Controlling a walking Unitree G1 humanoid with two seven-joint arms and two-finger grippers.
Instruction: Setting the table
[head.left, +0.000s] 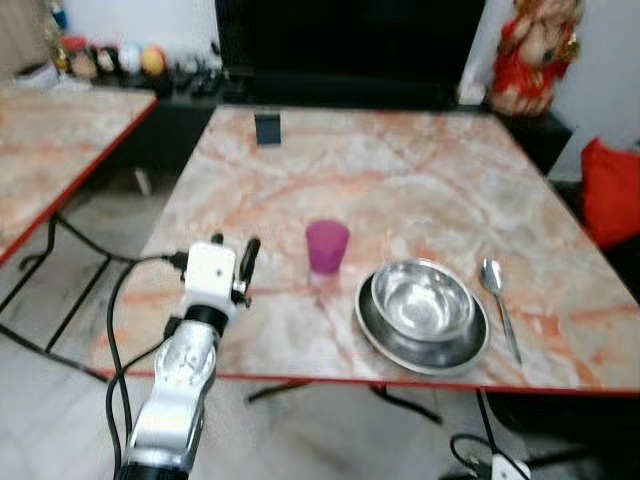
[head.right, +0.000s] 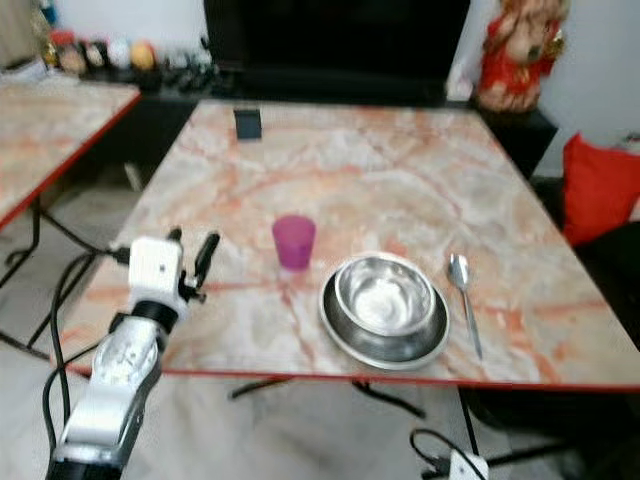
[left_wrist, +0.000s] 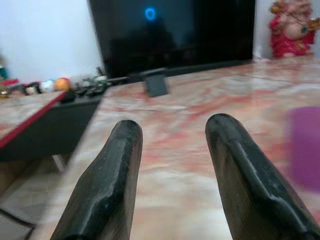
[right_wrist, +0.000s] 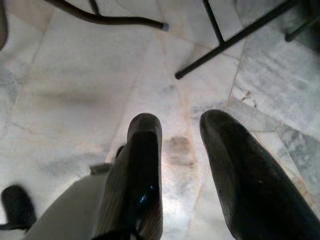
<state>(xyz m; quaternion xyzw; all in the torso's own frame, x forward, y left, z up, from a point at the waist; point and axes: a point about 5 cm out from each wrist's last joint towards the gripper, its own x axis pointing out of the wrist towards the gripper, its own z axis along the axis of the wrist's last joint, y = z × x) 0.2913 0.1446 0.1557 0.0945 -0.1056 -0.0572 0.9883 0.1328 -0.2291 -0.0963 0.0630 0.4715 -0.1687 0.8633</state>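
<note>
Left tool (head.left: 233, 256) raised over table (head.left: 400, 180) edge, fingers apart, beside cup (head.left: 327, 246).

A translucent purple cup (head.left: 327, 246) is standing upright on the marble-patterned table (head.left: 400, 180), just beside a steel bowl (head.left: 422, 300) nesting in a steel plate (head.left: 422, 340), with a spoon (head.left: 497, 302) lying alongside, bowl end away from the edge.

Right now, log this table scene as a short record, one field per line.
table: marble-patterned top with a red edge
cup: pink cup, upright, left of the bowl
bowl: steel bowl sitting in a steel plate
spoon: spoon lying right of the plate
left gripper: left gripper open, empty, over the near left part of the table, left of the cup
right gripper: right gripper open, empty, hanging over the floor
far edge: small dark object
</note>
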